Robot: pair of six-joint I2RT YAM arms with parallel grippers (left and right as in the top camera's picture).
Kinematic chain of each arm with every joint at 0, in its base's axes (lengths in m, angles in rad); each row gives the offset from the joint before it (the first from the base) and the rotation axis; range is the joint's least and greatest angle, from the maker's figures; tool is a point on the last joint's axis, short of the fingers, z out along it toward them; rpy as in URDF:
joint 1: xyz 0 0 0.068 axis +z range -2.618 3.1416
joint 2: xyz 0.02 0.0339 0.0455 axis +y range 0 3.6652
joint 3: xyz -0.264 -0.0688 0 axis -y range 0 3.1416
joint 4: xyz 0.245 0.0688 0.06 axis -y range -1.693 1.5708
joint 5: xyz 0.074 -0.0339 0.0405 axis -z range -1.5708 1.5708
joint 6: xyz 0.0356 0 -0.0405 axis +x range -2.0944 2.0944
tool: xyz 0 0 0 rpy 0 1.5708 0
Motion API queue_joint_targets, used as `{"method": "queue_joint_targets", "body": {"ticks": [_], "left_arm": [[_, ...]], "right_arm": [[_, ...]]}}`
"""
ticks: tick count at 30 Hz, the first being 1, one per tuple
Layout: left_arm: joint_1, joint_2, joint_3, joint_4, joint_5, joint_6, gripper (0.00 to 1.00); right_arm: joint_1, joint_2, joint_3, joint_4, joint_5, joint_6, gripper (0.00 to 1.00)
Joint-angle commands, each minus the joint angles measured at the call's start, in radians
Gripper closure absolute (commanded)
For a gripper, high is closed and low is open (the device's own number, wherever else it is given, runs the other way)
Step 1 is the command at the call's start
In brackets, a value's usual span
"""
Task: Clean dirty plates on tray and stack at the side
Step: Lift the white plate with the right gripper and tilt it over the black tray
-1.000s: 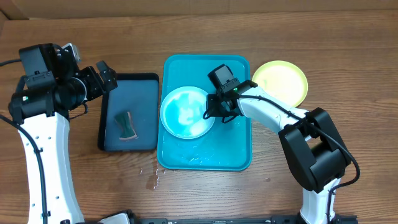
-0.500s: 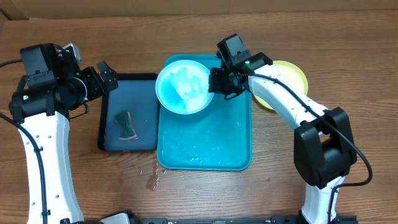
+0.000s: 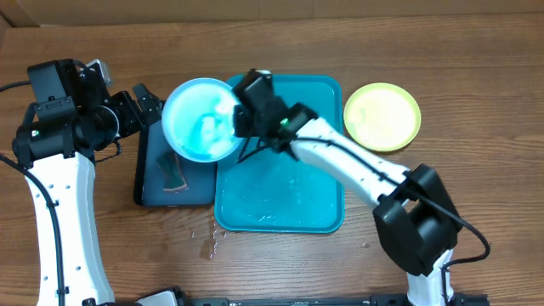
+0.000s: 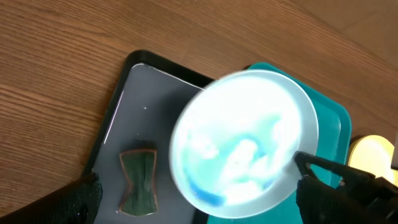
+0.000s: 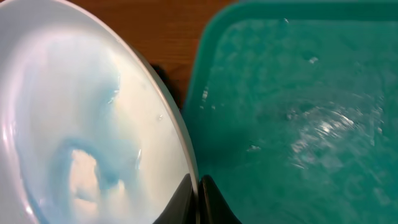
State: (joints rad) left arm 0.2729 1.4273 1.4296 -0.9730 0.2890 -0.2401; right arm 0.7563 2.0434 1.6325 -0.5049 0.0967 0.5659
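Observation:
My right gripper point(image 3: 240, 121) is shut on the right rim of a light blue plate point(image 3: 201, 119) and holds it in the air, tilted. The plate hangs over the seam between the black tray point(image 3: 153, 191) and the turquoise tray point(image 3: 280, 204). In the left wrist view a blue smudge point(image 4: 205, 196) shows low on the plate point(image 4: 245, 130). In the right wrist view the gripper point(image 5: 198, 198) pinches the plate's rim point(image 5: 180, 143). My left gripper point(image 3: 144, 104) stands open just left of the plate, holding nothing. A yellow-green plate point(image 3: 382, 116) lies on the table right of the tray.
A dark green sponge point(image 3: 172, 172) lies in the black tray, below the raised plate. The turquoise tray's wet floor point(image 5: 298, 118) holds no plates. Water drops point(image 3: 206, 242) spot the wood in front of the trays.
The right gripper has lifted the light blue plate off the turquoise tray and carried it left, toward the left gripper. The left arm has not moved.

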Motion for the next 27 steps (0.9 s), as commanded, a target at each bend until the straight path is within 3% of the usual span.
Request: {"method": "queue_joint_targets", "body": {"ticks": [1, 13, 27], "left_arm": [[0.002, 0.008, 0.008, 0.002, 0.015, -0.01, 0.0], [0.002, 0.008, 0.008, 0.002, 0.015, -0.01, 0.0], [0.002, 0.008, 0.008, 0.002, 0.015, -0.01, 0.0]], "right_arm": [[0.019, -0.005, 0.022, 0.053, 0.139, 0.01, 0.96], [0.035, -0.005, 0.022, 0.23, 0.158, -0.078, 0.96], [0.04, 0.068, 0.022, 0.41, 0.158, -0.085, 0.96]]}}
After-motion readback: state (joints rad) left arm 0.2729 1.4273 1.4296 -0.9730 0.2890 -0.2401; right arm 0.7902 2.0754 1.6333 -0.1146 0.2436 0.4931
